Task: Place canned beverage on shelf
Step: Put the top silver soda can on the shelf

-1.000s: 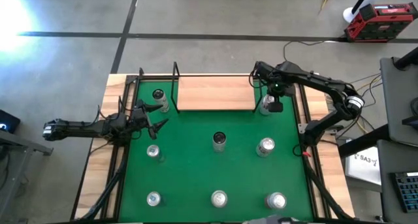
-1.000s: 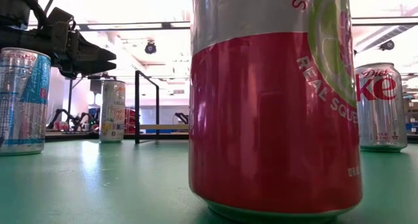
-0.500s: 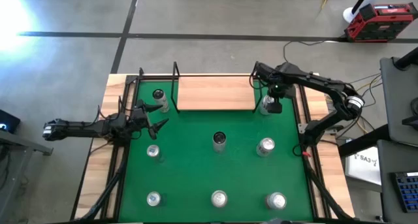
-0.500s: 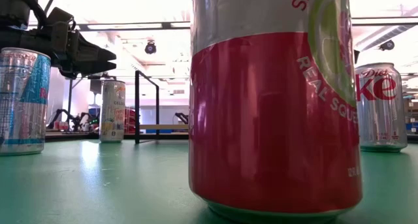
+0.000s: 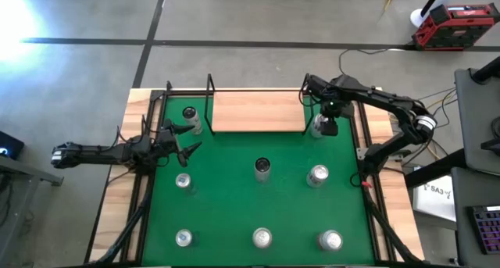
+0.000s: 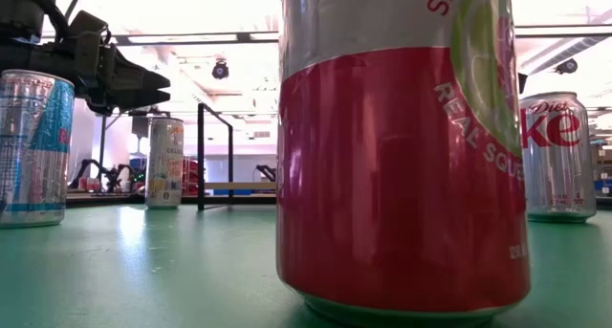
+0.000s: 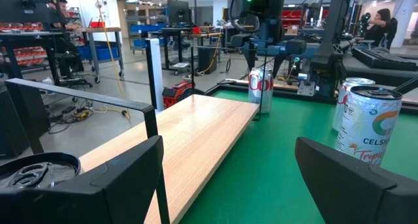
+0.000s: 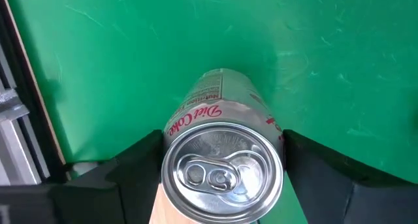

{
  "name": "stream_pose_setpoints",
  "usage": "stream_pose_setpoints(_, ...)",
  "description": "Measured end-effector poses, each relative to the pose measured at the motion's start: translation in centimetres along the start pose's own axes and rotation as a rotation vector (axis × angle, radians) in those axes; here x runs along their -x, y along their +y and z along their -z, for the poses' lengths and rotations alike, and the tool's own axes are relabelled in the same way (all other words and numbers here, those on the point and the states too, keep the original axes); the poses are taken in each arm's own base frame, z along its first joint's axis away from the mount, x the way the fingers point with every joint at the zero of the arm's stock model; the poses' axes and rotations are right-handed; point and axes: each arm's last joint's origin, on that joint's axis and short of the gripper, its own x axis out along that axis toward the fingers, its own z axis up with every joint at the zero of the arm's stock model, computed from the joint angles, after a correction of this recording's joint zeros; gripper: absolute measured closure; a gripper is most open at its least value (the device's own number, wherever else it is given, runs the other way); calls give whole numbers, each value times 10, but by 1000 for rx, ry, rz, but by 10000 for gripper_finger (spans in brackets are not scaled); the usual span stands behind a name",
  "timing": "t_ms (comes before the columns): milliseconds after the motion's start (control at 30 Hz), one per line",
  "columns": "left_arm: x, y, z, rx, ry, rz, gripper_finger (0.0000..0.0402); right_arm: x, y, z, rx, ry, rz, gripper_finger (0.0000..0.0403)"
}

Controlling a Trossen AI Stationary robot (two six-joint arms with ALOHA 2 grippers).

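right fingers (image 8: 130, 168) flank the diet coke can (image 8: 222, 165) from above, one each side at the rim, touching or just short of it; a firm grasp cannot be told. can upright on the green desk (image 5: 258, 205), just beside the shelf's (image 5: 258, 112) right end. left gripper (image 5: 185, 139) released, fingers spread, hovering at the desk's left side near a dark-topped can (image 5: 190, 117)

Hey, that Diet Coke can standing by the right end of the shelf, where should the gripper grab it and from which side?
Grip the Diet Coke can across its round side wall just under the rim, coming straight down from above. It stands upright on the green mat, and the right gripper already has a finger on each side of it.
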Motion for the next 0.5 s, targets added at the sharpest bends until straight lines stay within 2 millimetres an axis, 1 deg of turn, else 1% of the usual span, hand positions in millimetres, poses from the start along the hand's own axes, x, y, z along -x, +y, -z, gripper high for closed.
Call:
stream_pose_setpoints(100, 0, 0, 0, 0, 0, 0, 70, 4, -7, -2, 19, 16, 50, 133)
stream_pose_setpoints(233, 0, 0, 0, 0, 0, 0, 70, 8, -18, -4, 26, -10, 89, 133)
stream_pose_setpoints(500, 0, 0, 0, 0, 0, 0, 70, 18, -42, -1, 121, 18, 88, 133)
